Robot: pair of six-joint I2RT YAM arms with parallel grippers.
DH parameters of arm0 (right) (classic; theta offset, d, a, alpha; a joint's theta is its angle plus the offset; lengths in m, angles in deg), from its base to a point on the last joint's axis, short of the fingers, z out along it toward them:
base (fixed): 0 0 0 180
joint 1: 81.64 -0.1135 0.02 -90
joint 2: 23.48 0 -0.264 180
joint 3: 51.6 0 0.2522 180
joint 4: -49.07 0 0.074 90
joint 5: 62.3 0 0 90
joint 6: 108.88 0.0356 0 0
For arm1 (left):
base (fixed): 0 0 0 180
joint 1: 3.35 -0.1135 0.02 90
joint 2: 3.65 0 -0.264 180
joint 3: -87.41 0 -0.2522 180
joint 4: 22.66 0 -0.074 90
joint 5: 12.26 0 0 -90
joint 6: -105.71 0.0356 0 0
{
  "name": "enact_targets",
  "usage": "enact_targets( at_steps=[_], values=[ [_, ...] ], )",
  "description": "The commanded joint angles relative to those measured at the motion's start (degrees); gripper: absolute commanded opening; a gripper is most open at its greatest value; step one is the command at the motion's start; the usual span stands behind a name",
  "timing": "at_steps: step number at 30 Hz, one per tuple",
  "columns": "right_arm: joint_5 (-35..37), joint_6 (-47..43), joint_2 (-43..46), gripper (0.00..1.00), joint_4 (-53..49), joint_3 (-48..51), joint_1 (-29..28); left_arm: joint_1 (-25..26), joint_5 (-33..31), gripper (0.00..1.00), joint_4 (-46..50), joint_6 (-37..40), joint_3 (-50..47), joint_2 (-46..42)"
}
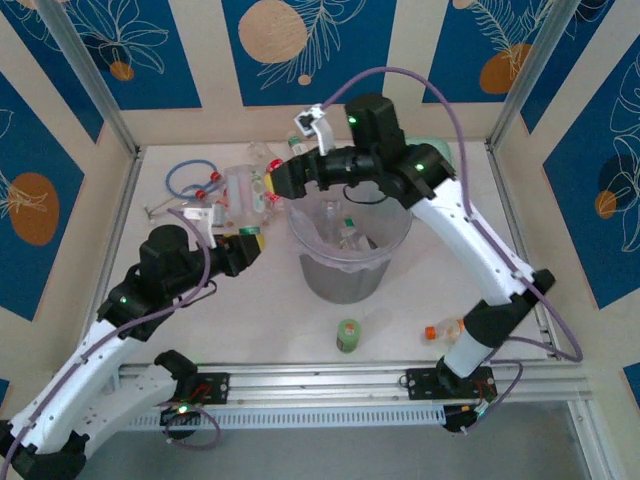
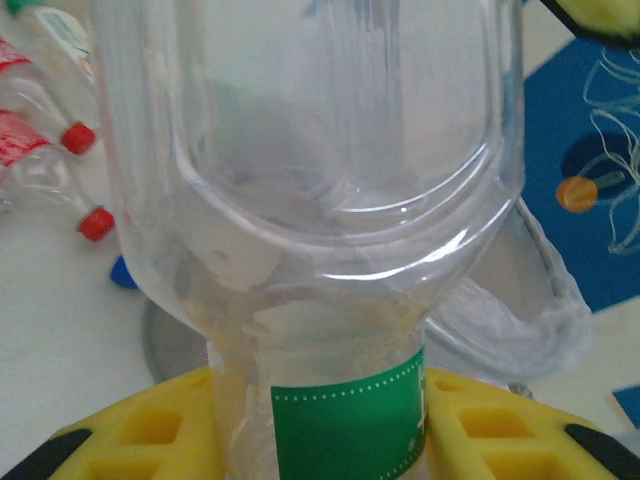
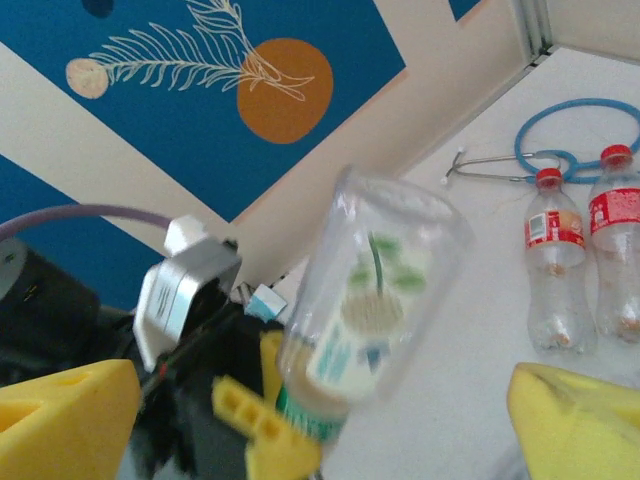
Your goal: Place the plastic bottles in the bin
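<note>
My left gripper [image 2: 320, 410] is shut on the green-labelled lower part of a clear plastic bottle [image 2: 320, 200], which it holds up left of the bin [image 1: 348, 262]. Seen from above, this bottle [image 1: 243, 195] rises from the left gripper [image 1: 246, 240]. My right gripper [image 1: 273, 185] is open right beside its upper end. In the right wrist view the bottle [image 3: 375, 290] stands between the wide-apart fingers of the right gripper [image 3: 322, 395], not touching them. The bin holds some bottles.
Two red-capped bottles [image 3: 555, 265] lie by a blue stethoscope [image 3: 580, 140] at the back left. A green-labelled bottle [image 1: 348, 335] and an orange-capped one [image 1: 442, 330] sit in front of the bin. A mint-green case [image 1: 432, 150] lies behind the right arm.
</note>
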Motion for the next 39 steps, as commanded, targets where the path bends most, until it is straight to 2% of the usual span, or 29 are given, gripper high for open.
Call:
enact_targets(
  at_steps=[1,6,10,12,18,22,31,32,33,36,39],
  values=[
    [2.6,-2.2,-3.0,0.96,-4.4,-4.4,-1.1,2.9,-1.6,0.07,-2.2,4.6,2.4,1.8],
    [0.2,-0.3,-5.5,0.94,-3.3,-3.9,-1.3,5.0,-2.8,0.07,-5.5,5.3,1.5,3.0],
    [0.3,-0.5,-6.5,0.85,-3.6,-3.6,-1.2,5.2,-4.1,0.08,-6.3,5.5,1.2,2.8],
    [0.2,-0.2,-6.8,0.84,-3.4,-3.6,-0.9,5.3,-4.2,0.08,-6.6,5.5,1.2,2.6],
    [0.4,0.9,-8.0,0.93,-5.1,-3.1,0.2,5.3,-6.6,0.08,-7.9,6.0,1.0,2.1],
    [-0.1,1.3,-8.4,0.94,-5.0,-2.9,0.4,5.3,-8.1,0.1,-8.4,6.4,0.7,2.3],
    [-2.4,1.6,-9.2,0.6,-4.2,-5.2,0.3,5.3,-8.3,0.14,-8.2,6.1,0.5,2.2],
    [-2.4,1.4,-9.2,0.56,-4.2,-5.4,0.4,5.3,-8.3,0.18,-8.4,6.2,0.3,2.2],
    [-2.4,1.2,-9.0,0.54,-4.3,-5.7,0.3,5.3,-8.3,0.26,-8.6,6.3,0.2,2.2],
    [-2.3,-0.1,-8.9,0.46,-5.8,-8.0,0.5,5.3,-9.4,0.64,-8.9,6.6,-0.1,2.2],
    [-1.1,-1.4,-8.2,0.42,-7.2,-10.7,0.8,5.3,-10.2,0.84,-8.4,6.6,-0.1,1.7]
  ],
)
